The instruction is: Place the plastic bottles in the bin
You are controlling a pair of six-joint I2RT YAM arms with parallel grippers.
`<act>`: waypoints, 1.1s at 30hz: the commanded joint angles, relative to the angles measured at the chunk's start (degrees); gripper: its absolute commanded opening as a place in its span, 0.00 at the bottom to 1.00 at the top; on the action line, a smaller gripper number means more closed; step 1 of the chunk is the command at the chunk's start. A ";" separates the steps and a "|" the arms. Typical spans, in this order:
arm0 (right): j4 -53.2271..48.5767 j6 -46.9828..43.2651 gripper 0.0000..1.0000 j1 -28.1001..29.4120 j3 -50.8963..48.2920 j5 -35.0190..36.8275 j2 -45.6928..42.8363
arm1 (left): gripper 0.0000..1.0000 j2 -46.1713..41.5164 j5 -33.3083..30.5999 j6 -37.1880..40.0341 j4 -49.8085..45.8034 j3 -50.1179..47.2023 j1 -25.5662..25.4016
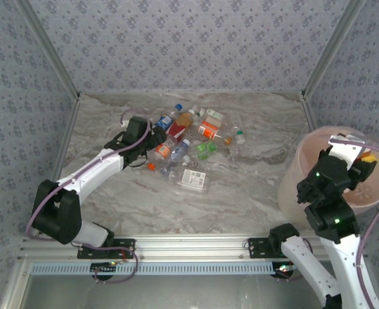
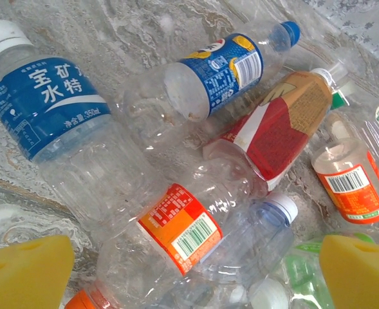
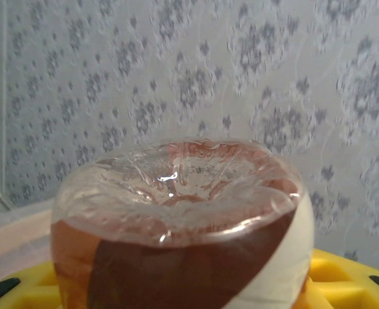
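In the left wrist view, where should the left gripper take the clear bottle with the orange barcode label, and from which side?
Grip the orange-label bottle around its labelled middle, coming down from above. It lies on its side atop the other plastic bottles, slanting between the fingers of the open left gripper, so a slight wrist turn would probably square them across its round body.

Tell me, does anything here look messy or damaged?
The plastic bottles lie in a jumbled heap on the table, tipped over and overlapping; a flat white-labelled one sits at its near edge. Nothing looks spilled.
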 commanded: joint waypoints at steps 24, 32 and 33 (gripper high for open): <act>-15.52 27.65 0.98 -13.24 0.38 -7.38 1.10 | 0.98 -2.99 -0.27 1.60 -2.18 -0.60 0.56; -12.67 32.24 1.00 -10.47 4.63 -36.14 3.42 | 0.98 -3.49 -1.18 1.11 -2.57 -1.07 1.24; -11.17 32.46 1.00 -10.06 4.70 -39.84 4.02 | 0.98 -3.54 -1.31 1.03 -2.69 -1.07 1.27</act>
